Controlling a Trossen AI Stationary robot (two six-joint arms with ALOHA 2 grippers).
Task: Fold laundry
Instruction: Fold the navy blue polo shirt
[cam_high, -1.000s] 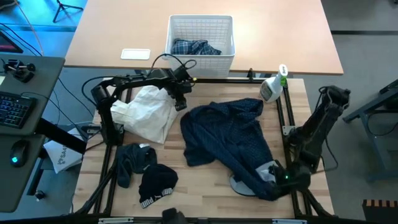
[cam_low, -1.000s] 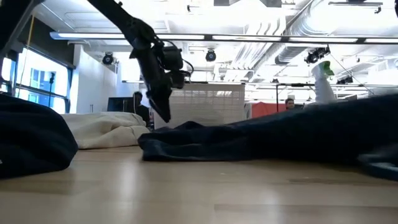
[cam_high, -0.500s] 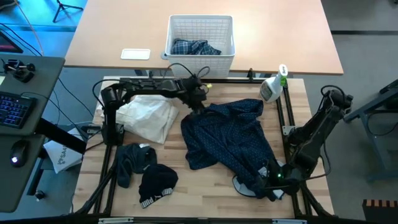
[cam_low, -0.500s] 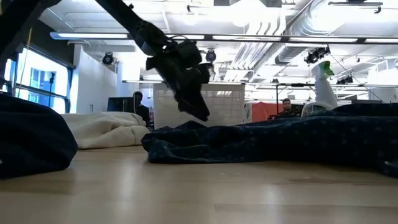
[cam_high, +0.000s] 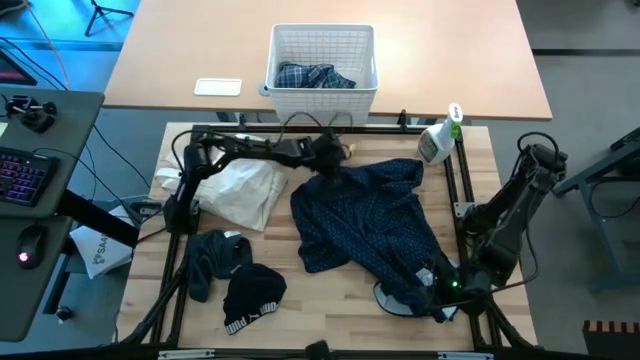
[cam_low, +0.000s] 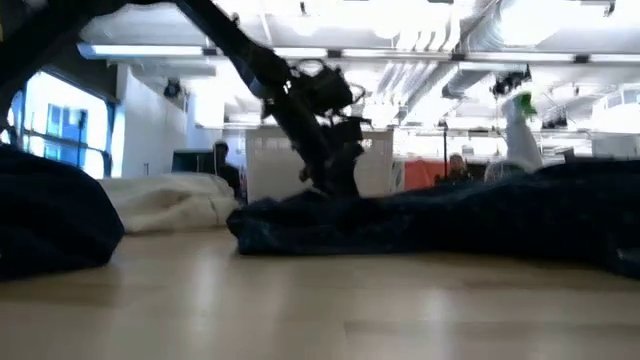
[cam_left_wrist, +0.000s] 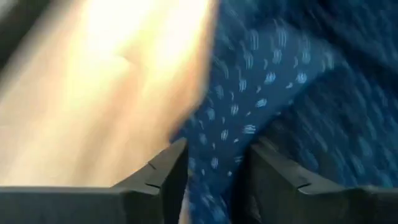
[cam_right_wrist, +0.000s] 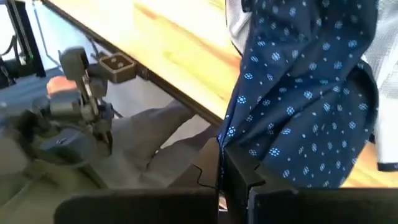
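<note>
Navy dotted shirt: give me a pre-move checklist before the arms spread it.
1. Left pincer at the far edge of the navy dotted shirt: ok.
2. Fabric between left fingers: ok; grip closed: not yet.
3. Right pincer shut on the shirt's near corner: ok.
4. Shirt flat: not ok, bunched.
5. Cream garment apart from the shirt: ok.
6. Spray bottle apart from the shirt: ok.

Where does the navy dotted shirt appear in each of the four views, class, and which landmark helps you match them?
High view: navy dotted shirt spread across the table's centre and right.
Low view: a low dark mound from centre to right.
Left wrist view: fills the right half.
Right wrist view: hangs at right.
Shared landmark: the left gripper at the shirt's far edge.
</note>
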